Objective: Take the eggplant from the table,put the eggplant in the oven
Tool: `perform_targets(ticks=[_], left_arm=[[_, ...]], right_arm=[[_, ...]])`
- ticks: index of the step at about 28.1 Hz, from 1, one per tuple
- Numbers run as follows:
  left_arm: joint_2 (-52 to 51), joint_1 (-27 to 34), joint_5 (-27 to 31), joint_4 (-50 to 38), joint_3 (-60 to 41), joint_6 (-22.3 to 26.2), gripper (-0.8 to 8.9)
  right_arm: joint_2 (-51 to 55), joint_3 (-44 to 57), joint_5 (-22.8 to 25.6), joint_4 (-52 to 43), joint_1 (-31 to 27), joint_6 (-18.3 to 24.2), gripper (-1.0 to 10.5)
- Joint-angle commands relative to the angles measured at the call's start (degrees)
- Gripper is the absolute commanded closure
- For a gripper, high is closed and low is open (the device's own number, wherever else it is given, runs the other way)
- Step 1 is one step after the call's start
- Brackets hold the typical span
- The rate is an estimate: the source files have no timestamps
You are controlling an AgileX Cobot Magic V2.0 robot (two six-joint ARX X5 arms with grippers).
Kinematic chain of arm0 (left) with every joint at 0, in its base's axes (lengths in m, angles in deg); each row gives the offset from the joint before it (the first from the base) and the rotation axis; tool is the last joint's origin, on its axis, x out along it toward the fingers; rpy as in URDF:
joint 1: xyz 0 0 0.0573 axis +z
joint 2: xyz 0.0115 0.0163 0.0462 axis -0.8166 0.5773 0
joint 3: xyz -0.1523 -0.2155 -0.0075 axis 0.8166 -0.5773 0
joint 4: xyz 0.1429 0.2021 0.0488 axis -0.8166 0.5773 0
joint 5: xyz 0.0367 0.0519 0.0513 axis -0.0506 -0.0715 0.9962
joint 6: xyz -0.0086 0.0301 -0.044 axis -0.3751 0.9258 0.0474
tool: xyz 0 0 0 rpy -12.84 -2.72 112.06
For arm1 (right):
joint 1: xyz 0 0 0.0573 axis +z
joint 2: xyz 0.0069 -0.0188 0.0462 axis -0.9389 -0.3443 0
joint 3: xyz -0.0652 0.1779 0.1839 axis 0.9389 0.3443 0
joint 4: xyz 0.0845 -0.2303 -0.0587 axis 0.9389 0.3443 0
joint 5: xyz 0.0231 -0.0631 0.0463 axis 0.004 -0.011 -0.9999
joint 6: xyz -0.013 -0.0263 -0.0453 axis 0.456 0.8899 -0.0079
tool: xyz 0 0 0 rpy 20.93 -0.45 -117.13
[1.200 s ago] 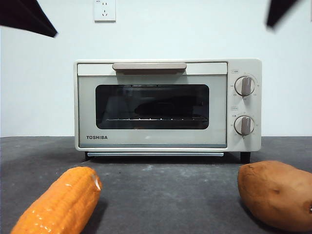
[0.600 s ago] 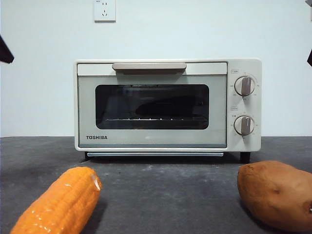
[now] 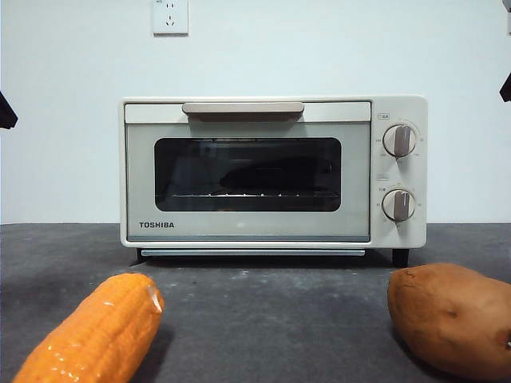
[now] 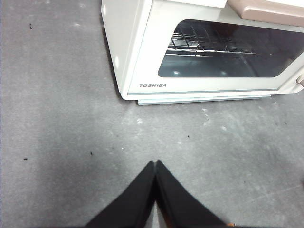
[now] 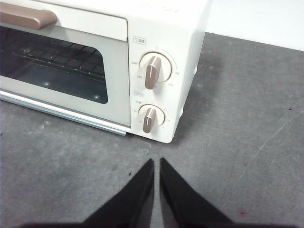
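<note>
The cream-white oven [image 3: 247, 227] stands at the back of the table [image 3: 263, 303] with its door closed. Through the dark glass a long dark shape, the eggplant [image 3: 275, 171], lies on the wire rack. My left gripper [image 4: 156, 164] hovers shut and holding nothing over the table in front of the oven's left corner [image 4: 124, 92]. My right gripper [image 5: 156, 161] is shut and holds nothing in front of the two knobs [image 5: 151, 71]. In the front view the arms show only as black tips at the left edge [image 3: 5, 112] and the right edge [image 3: 505, 86].
An orange corn cob [image 3: 92, 333] lies at the front left and a brown sweet potato [image 3: 451, 317] at the front right. A white wall with a socket [image 3: 170, 16] stands behind the oven.
The two black arm tips have drawn back from the top corners to small slivers at the side edges. The oven, corn and sweet potato have stayed in place.
</note>
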Motion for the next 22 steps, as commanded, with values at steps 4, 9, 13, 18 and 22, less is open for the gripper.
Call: perform_targets(ticks=[4, 9, 13, 18, 22], left_arm=[[-0.94, -0.17, 0.48, 0.07, 0.15, 0.48, 8.08], [-10.97, 2.10, 2.49, -0.83, -1.42, 10.69, 8.08], [-20.65, 7.08, 3.65, -6.40, -6.75, 13.79, 8.08], [-30.29, 14.53, 3.93, -13.90, -15.67, 14.82, 8.08], [-35.74, 19.10, 3.93, -13.62, -20.02, 14.82, 8.07]], right_arm=[[-0.11, -0.39, 0.15, -0.59, 0.28, -0.59, 9.4], [-0.13, -0.39, 0.13, -0.59, 0.28, -0.59, 9.4], [-0.11, -0.39, 0.15, -0.59, 0.28, -0.59, 9.4], [-0.11, -0.39, 0.15, -0.59, 0.28, -0.59, 9.4], [-0.11, -0.39, 0.15, -0.59, 0.28, -0.59, 9.4]])
